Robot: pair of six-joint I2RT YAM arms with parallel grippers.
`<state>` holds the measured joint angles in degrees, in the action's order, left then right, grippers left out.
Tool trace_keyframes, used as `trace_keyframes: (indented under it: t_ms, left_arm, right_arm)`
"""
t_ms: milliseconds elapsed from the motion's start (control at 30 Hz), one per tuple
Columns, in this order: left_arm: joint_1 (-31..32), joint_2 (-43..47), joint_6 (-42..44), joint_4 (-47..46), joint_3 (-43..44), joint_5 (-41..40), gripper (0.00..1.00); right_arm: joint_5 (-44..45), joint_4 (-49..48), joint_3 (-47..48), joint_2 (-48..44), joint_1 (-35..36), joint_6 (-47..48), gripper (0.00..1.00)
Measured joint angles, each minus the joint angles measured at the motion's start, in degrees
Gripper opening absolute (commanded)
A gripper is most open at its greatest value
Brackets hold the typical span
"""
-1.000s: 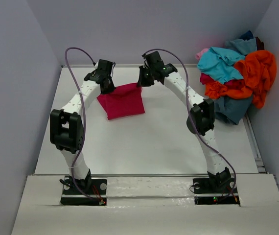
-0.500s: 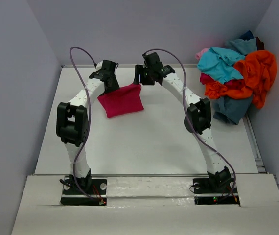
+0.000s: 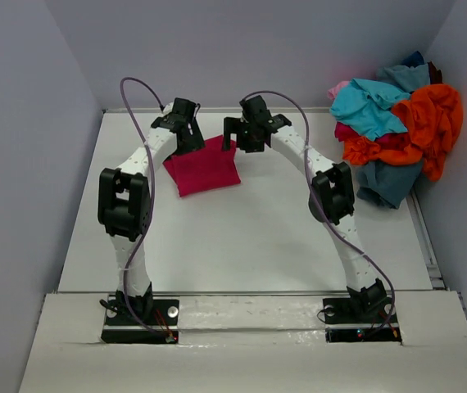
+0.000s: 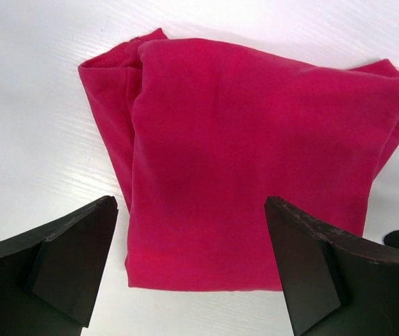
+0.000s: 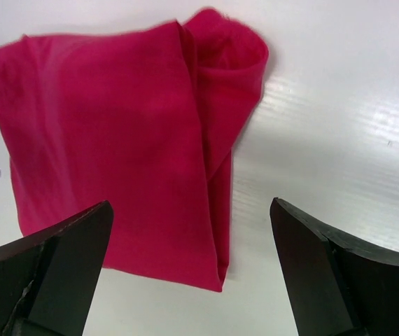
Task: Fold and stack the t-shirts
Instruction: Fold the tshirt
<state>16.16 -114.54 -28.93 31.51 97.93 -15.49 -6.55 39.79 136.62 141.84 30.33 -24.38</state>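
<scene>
A crimson-magenta t-shirt (image 3: 206,169) lies folded into a rough square on the white table (image 3: 242,237), towards the back left. My left gripper (image 3: 187,133) hovers over its far left corner and my right gripper (image 3: 238,136) over its far right corner. Both stand open with nothing held. From the left wrist, the shirt (image 4: 248,147) spreads beyond the wide-apart jaws of the left gripper (image 4: 189,206). From the right wrist, the shirt's folded edge (image 5: 115,140) lies ahead of the open right gripper (image 5: 191,206). Other t-shirts sit in a heap (image 3: 397,123) at the back right: orange (image 3: 436,115), turquoise (image 3: 369,106).
Grey walls close in the table on the left, back and right. The heap of shirts spills against the right wall, with a dark blue one (image 3: 389,184) at its near side. Bare white table lies between the folded shirt and the arm bases.
Both grippers went from shut to wide open, letting go of the crimson shirt's far edge. The shirt has settled flat on the table. Both wrists shifted slightly.
</scene>
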Motion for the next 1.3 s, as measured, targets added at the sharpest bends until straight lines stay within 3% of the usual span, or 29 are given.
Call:
trace_keyframes:
  t_ms: [267,467,533,867,1033,1300]
  left_arm:
    - [1.25,1.79,0.79,2.34,-2.54,4.07,0.99]
    - [1.46,2.54,0.81,2.62,-6.29,9.03,0.98]
    - [1.46,2.47,0.81,2.84,-6.43,10.38,0.98]
    - [1.46,-5.68,0.61,4.81,1.68,11.02,0.98]
    - [1.46,-7.28,0.22,6.21,1.84,10.21,0.98]
    - [1.36,-11.3,-0.76,7.65,4.2,10.05,0.98]
  right_arm:
    - [-6.34,1.31,-10.29,-3.06,0.0,-2.29,0.93]
    - [-10.19,2.4,-11.52,-3.5,0.0,-3.32,0.71]
    - [-11.13,2.84,-11.52,-3.5,0.0,-3.74,0.69]
    - [-13.97,3.3,-11.96,-4.37,0.0,-4.59,0.57]
    - [-15.58,2.75,-13.07,-4.57,0.0,-5.2,0.36]
    - [-19.69,3.15,-10.88,-3.08,0.0,-5.92,0.35]
